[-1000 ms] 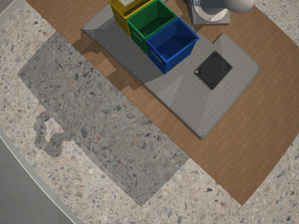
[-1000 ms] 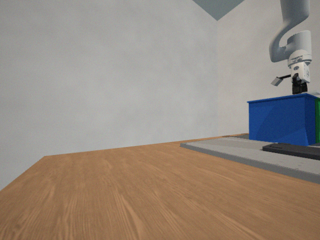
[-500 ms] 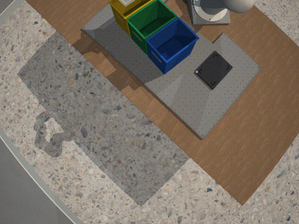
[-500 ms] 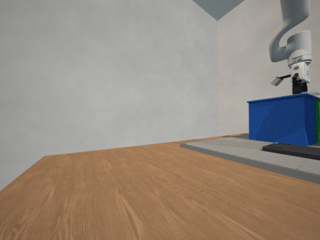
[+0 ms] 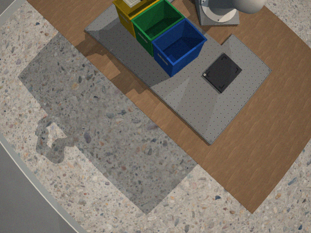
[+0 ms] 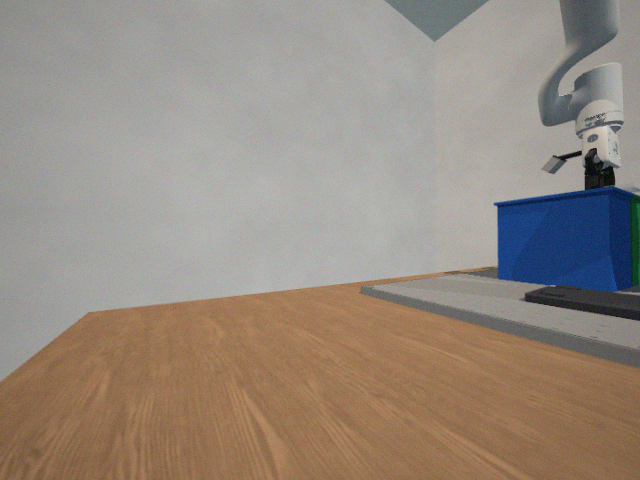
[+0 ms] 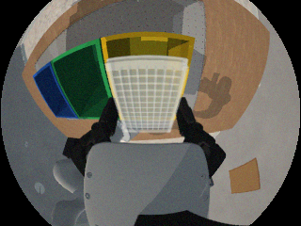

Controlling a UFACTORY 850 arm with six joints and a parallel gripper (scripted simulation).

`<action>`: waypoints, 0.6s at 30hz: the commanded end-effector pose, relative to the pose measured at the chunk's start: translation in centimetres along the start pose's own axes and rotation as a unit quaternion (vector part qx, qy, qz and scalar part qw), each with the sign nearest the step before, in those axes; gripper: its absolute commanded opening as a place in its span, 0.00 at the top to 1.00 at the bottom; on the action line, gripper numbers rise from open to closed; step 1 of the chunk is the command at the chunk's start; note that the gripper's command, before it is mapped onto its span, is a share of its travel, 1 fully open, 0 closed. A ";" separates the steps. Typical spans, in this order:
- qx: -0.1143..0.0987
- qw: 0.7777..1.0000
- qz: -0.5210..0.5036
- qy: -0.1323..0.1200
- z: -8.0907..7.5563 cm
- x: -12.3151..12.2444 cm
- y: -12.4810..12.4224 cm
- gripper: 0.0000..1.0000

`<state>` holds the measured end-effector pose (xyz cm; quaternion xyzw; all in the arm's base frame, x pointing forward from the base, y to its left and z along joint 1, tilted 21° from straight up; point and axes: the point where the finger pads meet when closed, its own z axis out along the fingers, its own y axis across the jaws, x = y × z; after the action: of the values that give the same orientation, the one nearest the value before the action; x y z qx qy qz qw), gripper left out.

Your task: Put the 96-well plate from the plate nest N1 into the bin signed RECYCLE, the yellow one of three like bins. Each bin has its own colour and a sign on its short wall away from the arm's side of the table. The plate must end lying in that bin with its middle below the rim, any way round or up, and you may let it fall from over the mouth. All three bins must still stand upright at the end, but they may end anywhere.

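My gripper (image 7: 147,104) is shut on the white 96-well plate (image 7: 149,92), holding it by its near end with the well grid facing up. In the wrist view the plate hangs over the mouth of the yellow bin (image 7: 149,45). In the top view the plate (image 5: 131,2) shows at the top edge, over the yellow bin (image 5: 127,12). In the exterior view my gripper (image 6: 599,176) stands just above the bins' rim level; the plate is hidden there behind the blue bin. The dark plate nest (image 5: 221,72) stands without a plate.
The green bin (image 5: 157,22) stands next to the yellow one, and the blue bin (image 5: 178,46) next to the green; all three are upright on the grey perforated board (image 5: 190,95). The arm's base (image 5: 217,12) is at the back right.
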<state>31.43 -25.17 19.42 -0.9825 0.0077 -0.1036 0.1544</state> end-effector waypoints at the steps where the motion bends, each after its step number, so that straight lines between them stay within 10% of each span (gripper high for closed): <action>1: -0.001 1.000 0.000 0.001 0.7 0.1 0.0 1.00; 18: -0.001 1.000 0.000 0.001 1.2 0.1 0.0 1.00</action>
<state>31.70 -24.77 18.22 -0.9825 0.0077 -0.1037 0.1544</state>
